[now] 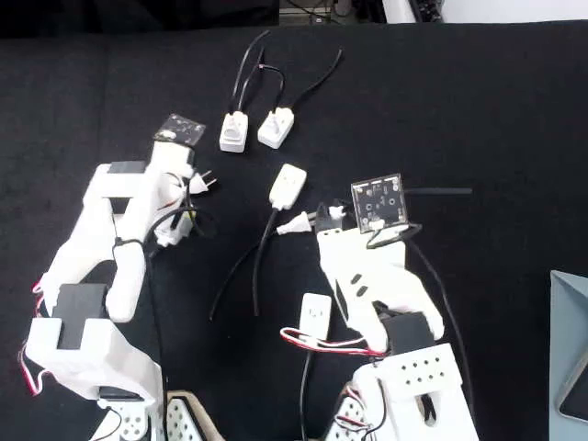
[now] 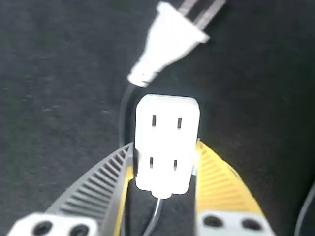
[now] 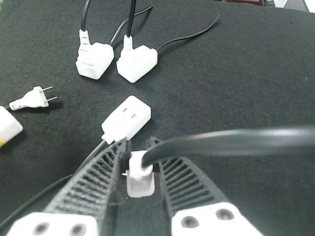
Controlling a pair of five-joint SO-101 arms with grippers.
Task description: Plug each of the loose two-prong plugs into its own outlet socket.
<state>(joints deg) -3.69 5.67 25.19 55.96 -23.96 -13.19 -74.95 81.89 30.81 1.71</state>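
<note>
**A:** Status on the right arm?

**B:** Right end effector [image 3: 139, 150] is clamped on the held plug [image 3: 139, 184], gripping the white body. The plug's black cord arcs over the top. The free socket [image 3: 127, 118] lies on the table [image 1: 478, 110] just ahead of the tips, slot face up.

**A:** Left?

**B:** Left end effector [image 2: 165, 145] is closed across the held socket [image 2: 166, 142], slots facing its camera. The loose plug [image 2: 170, 39] lies just beyond it on the table, prongs pointing away from the socket.

**A:** How do we seat the right one cleanly?

**B:** My read:
- The fingers hide the prongs, so I can't tell their roll. Confirm that before committing.
- The slots face up, so tip the plug prongs-down and approach square to that face, not along the table.
- Line both blades up with both slots, then press slowly.
- Nothing restrains the socket. Push straight down into the table, because any sideways load will probably slide it.

**A:** Risks?

**B:** The plug may pivot in the grip under insertion load. The cord could also drag across the socket and nudge it off line, so route it clear.
</note>
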